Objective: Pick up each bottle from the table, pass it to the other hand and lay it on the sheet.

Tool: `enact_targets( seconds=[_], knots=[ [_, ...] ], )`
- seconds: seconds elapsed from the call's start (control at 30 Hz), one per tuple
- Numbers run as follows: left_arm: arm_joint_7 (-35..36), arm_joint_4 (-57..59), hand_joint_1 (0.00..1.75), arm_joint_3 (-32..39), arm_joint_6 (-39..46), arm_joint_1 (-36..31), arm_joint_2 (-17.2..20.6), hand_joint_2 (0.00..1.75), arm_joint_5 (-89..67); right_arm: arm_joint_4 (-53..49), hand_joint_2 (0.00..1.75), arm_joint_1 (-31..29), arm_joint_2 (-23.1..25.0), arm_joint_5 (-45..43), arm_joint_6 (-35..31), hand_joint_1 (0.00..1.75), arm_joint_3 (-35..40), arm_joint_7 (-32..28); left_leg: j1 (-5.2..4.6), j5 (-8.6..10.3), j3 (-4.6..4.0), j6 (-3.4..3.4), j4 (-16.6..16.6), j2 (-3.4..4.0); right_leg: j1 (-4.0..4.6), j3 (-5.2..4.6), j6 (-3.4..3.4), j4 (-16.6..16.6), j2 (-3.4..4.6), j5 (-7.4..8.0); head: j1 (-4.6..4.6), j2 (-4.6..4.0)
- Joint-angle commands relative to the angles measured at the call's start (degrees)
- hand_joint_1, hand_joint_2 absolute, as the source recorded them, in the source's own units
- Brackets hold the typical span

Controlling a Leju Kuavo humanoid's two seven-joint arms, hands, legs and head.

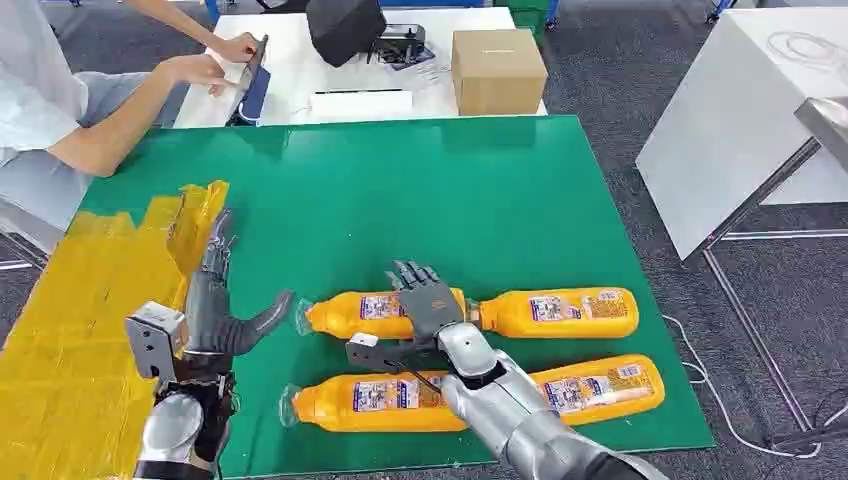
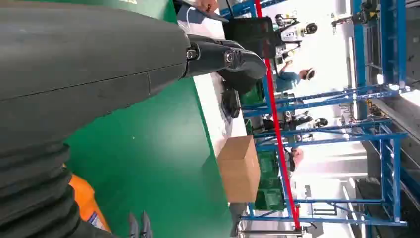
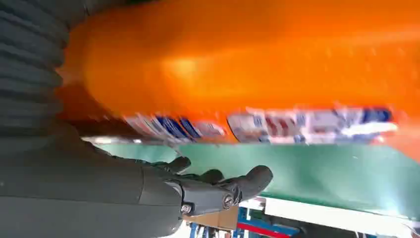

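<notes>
Right hand (image 1: 428,300) over the green table (image 1: 480,200), fingers stretched toward twelve o'clock and resting across the far-left bottle (image 1: 370,313) near its base; whether clamped on it cannot be told. In the right wrist view, orange bottle body (image 3: 247,59) close above the fingers (image 3: 223,191), which are apart. At three o'clock of the hand, far-right bottle (image 1: 560,311), neck to base with the first. At six o'clock, near-left bottle (image 1: 370,400) and near-right bottle (image 1: 600,388), partly behind the silver forearm. Left hand (image 1: 215,300) at nine o'clock of the bottles, empty, fingers straight and apart, thumb pointing at three o'clock. Yellow sheet (image 1: 80,320) under and beyond it. At twelve o'clock, white table with cardboard box (image 1: 497,70) and a person's hand (image 1: 235,47).
</notes>
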Motion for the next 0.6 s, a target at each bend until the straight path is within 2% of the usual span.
enact_targets(
  seconds=[0.03,0.07,0.1,0.13,0.17,0.27,0.33,0.37,0.43,0.47,0.6],
  knots=[
    [0.02,3.77,0.00,0.05,-0.11,-1.87,-0.09,1.75,0.35,7.10,1.75,-3.00,-1.03,1.32,0.83,1.06,-0.18,1.44,0.05,0.03,0.13,-0.02,-0.05,-0.10,0.06,0.20,-0.07,-0.09,-0.16,0.00,0.00,0.00],
    [0.02,3.86,0.00,0.03,-0.11,-1.88,-0.07,1.75,0.35,7.15,1.75,-2.92,-0.84,1.31,0.82,1.45,-0.67,0.94,0.10,0.01,0.22,-0.03,-0.04,-0.11,0.12,0.32,-0.11,-0.13,-0.19,-0.01,0.02,0.00],
    [0.02,3.89,0.00,0.03,-0.11,-1.88,-0.09,1.75,0.35,7.15,1.75,-2.90,-0.80,1.39,0.82,1.50,-0.76,0.79,0.05,0.02,0.17,-0.02,-0.05,-0.10,0.06,0.24,-0.08,-0.10,-0.15,0.00,0.00,0.00],
    [0.02,3.92,0.00,0.01,-0.12,-1.84,-0.10,1.75,0.34,7.11,1.75,-2.81,-0.74,1.37,0.76,1.64,-0.94,0.65,0.02,0.02,0.13,-0.01,-0.04,-0.06,0.03,0.17,-0.05,-0.07,-0.10,0.00,0.00,0.00],
    [0.02,3.92,0.00,0.01,-0.12,-1.84,-0.10,1.75,0.34,7.11,1.75,-2.81,-0.74,1.37,0.76,1.71,-0.94,0.65,0.08,-0.01,0.23,-0.03,-0.04,-0.05,0.10,0.30,-0.09,-0.11,-0.12,-0.01,0.00,0.00],
    [0.01,3.98,0.00,-0.09,-0.07,-1.69,-0.13,1.75,0.36,6.52,1.75,-2.41,-0.53,1.17,-0.24,1.75,-1.81,-0.44,0.05,0.00,0.22,-0.02,-0.04,-0.08,0.07,0.29,-0.08,-0.10,-0.14,-0.02,0.00,0.00],
    [0.00,3.80,0.00,-0.08,-0.05,-1.52,-0.12,1.75,0.38,5.15,1.75,-1.73,-0.39,0.39,-2.53,1.75,-3.00,-1.52,0.07,-0.02,0.26,-0.02,-0.04,-0.08,0.09,0.35,-0.09,-0.11,-0.15,-0.03,0.00,0.00],
    [0.07,3.58,0.00,-0.31,0.01,-1.31,-0.04,1.75,0.10,2.28,1.75,-0.57,-0.37,-0.28,-5.86,1.75,-4.22,-2.80,0.04,0.01,0.19,-0.01,-0.05,-0.07,0.05,0.25,-0.07,-0.09,-0.12,-0.01,0.02,0.00],
    [0.21,3.35,0.00,-0.74,0.31,-1.25,-0.07,1.75,-0.56,0.26,1.75,0.20,-0.24,-0.96,-7.19,1.75,-5.04,-3.52,0.07,-0.02,0.23,-0.02,-0.04,-0.05,0.09,0.31,-0.09,-0.10,-0.12,-0.03,0.00,0.00],
    [0.42,3.23,0.00,-1.44,0.87,-1.33,0.11,1.75,-1.97,-2.86,1.75,1.65,-0.07,-2.77,-11.42,1.75,-6.63,-5.60,0.09,-0.06,0.32,-0.03,-0.03,-0.02,0.12,0.40,-0.12,-0.12,-0.11,-0.05,0.02,0.00],
    [1.71,2.21,0.00,-5.67,2.56,-1.55,0.50,1.75,-5.18,-19.20,1.75,9.12,-0.57,-6.07,-20.24,1.75,-11.57,-10.42,0.05,-0.01,0.05,-0.02,0.00,-0.09,0.06,0.12,-0.06,-0.04,-0.13,-0.03,0.02,0.00]
  ],
)
